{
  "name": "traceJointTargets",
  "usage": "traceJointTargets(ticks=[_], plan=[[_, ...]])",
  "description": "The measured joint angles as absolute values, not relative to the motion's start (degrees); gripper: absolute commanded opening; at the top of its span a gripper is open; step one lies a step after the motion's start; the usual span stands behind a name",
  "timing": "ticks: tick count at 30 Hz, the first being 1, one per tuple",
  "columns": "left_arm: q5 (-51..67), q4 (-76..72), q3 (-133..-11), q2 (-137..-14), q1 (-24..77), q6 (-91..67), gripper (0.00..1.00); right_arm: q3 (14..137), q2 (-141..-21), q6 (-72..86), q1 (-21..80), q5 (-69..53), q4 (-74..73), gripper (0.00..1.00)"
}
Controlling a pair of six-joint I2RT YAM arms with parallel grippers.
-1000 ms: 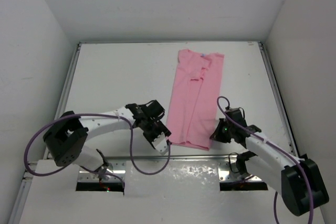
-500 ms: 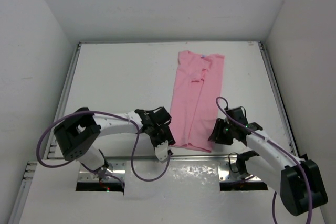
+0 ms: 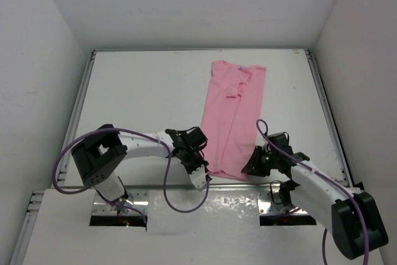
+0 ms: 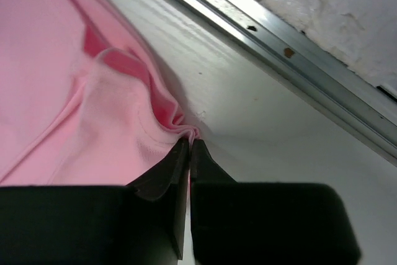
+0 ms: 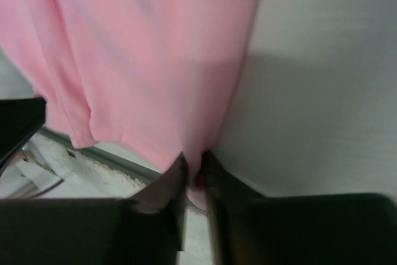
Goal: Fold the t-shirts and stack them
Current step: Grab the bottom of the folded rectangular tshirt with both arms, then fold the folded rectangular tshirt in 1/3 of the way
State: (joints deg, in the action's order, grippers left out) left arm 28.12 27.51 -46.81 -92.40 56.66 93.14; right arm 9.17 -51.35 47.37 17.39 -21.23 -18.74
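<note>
One light-pink t-shirt lies on the white table, folded into a long strip running from the back toward the near edge. My left gripper sits at the strip's near left corner. In the left wrist view that gripper is shut, pinching a small bunched fold of the t-shirt at its tips. My right gripper is at the near right corner. In the right wrist view its jaws are closing on the hem of the t-shirt, with pink cloth showing between them.
A metal rail runs along the table's near edge just in front of both grippers, and similar rails border the left and right sides. White walls enclose the table. Purple cables loop from each arm.
My left gripper has slid right to the shirt's near left corner and shut on it. My right gripper opened, shifted slightly left and is closing on the near right corner.
</note>
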Motion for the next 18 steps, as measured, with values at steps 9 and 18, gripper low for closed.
traceJointTargets(ticks=[9,18], plan=[[29.5,28.77,-53.47,-92.55,55.29,82.98,0.0,16.84,-56.8,43.79,17.69,-16.51,-29.61,0.0],[33.67,32.67,-69.36,-94.83,42.3,67.99,0.0,36.03,-64.29,36.86,6.7,-12.95,-37.3,0.0]])
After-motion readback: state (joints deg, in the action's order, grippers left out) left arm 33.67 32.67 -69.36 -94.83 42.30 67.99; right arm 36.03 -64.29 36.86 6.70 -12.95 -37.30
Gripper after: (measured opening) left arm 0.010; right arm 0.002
